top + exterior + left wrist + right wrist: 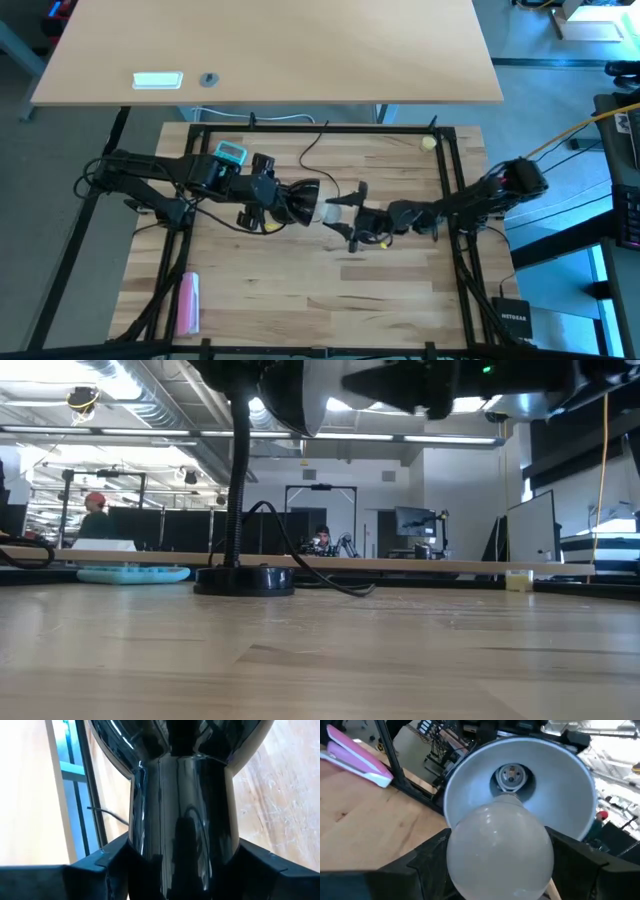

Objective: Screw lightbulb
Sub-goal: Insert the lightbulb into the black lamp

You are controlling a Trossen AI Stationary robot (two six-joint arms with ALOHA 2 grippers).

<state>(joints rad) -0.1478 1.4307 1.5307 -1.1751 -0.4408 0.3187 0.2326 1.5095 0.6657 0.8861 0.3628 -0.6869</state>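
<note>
Two arms meet over the middle of the wooden table (300, 290), holding things up off its surface. The left gripper (268, 200) is pinched around the narrow neck of the black lamp (300, 200), its fingers (85, 875) pressing on either side of the glossy neck, with the shade's open mouth turned toward the right arm. The right gripper (345, 212) pinches the lightbulb (331, 211), and its dark fingers (427, 857) sit against both sides of the frosted globe.

The bulb's long axis lies roughly level, running across the table from right to left. Its round end faces back toward the right wrist, and its narrower screw base points forward into the shade. From the right wrist, the base lines up closely with the metal socket (510, 775) at the centre of the pale inner shade; whether the threads are touching the socket cannot be told. From above, the bulb sits just at the shade's mouth, between the two grippers.

From table height, the lamp's round base (244, 580) rests on the wood, its bendy stem (238, 480) rising up to the lifted shade. A pink stapler (187, 303) lies near the table's front left corner, well apart from the arms, and a small yellow ball (428, 143) sits near the far right corner.
</note>
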